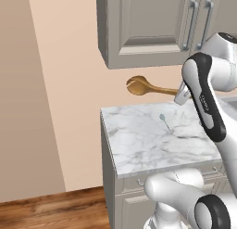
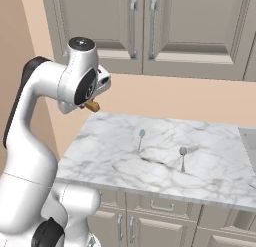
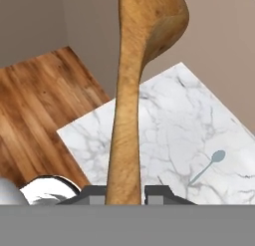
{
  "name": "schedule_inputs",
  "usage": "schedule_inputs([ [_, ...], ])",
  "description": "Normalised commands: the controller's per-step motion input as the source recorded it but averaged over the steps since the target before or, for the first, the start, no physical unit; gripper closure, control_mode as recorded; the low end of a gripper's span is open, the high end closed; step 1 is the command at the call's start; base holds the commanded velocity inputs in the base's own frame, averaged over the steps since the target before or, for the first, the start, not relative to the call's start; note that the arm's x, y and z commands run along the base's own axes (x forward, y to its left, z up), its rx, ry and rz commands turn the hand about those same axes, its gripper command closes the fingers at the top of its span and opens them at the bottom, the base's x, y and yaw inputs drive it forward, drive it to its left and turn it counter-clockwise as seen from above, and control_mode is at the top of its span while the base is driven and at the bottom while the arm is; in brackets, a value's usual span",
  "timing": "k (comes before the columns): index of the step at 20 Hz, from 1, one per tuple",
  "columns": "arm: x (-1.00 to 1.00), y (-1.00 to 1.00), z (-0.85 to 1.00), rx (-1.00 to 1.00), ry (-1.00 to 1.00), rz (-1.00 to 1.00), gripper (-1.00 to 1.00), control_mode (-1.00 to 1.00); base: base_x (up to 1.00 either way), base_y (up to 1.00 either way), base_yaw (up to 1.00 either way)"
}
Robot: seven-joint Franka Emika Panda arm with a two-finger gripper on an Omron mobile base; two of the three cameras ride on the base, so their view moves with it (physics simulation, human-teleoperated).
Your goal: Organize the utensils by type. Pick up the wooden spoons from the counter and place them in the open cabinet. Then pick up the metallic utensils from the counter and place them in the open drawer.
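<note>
Claw point(image 3: 125, 192) narrowly parted, clamped on the handle of the large wooden spoon point(image 1: 144, 86); both fingers point(image 3: 94, 192) press its sides. Spoon held in the air above the counter point(image 1: 139, 144), bowl pointing away from the arm, under the wall cabinet point(image 1: 139, 28). Teal spoon point(image 2: 141, 139) and grey spoon point(image 2: 183, 157) lie apart on the counter. In the right base view the arm hides all but the spoon's handle end.

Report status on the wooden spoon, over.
Gripper shut on large wooden spoon, fingers clamping its handle. Spoon held in the air over the counter, below the closed cabinet doors. Teal spoon, grey spoon on marble.
</note>
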Motion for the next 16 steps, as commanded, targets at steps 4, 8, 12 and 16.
schedule_inputs([
  [4, -0.16, 0.00, 0.00, 0.00, 0.00, 0.00, 1.00, -1.00, 0.00, 0.00, 0.00],
  [8, -0.11, 0.00, 0.00, 0.00, 0.00, 0.00, 1.00, -1.00, 0.00, 0.00, 0.00],
  [12, -0.02, 0.00, 0.00, 0.00, 0.00, 0.00, 1.00, 1.00, -0.09, 0.00, 0.00],
  [16, 0.00, 0.00, 0.00, 0.00, 0.00, 0.00, 1.00, 1.00, -0.22, 0.00, 0.00],
])
